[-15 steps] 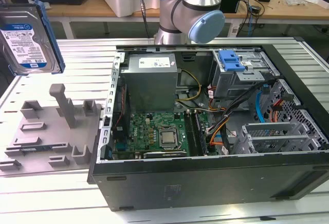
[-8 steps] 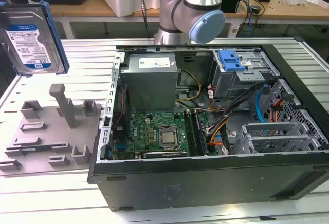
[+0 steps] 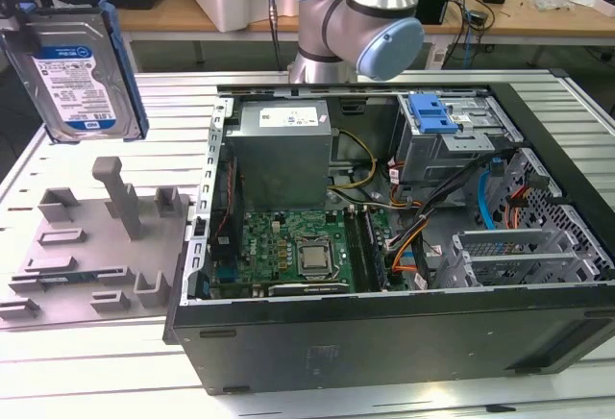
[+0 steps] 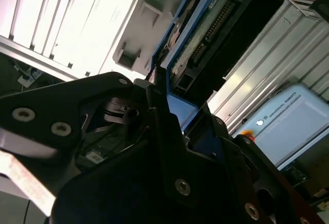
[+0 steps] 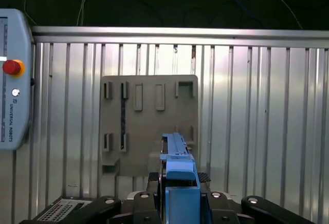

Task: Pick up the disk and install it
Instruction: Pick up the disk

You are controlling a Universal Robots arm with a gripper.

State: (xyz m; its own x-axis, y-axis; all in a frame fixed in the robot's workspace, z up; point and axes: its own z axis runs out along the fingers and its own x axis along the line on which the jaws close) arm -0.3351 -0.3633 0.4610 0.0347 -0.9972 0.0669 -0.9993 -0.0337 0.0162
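My gripper (image 5: 179, 189) is clamped on the disk (image 3: 82, 73), long axis near-upright above the grey fixture (image 3: 96, 256). The drive cage (image 3: 452, 140) sits well apart, toward the exterior view's right.

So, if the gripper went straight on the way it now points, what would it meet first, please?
Probably the grey fixture plate: in the first wrist view it lies beyond the disk the gripper holds, though depth is unclear.
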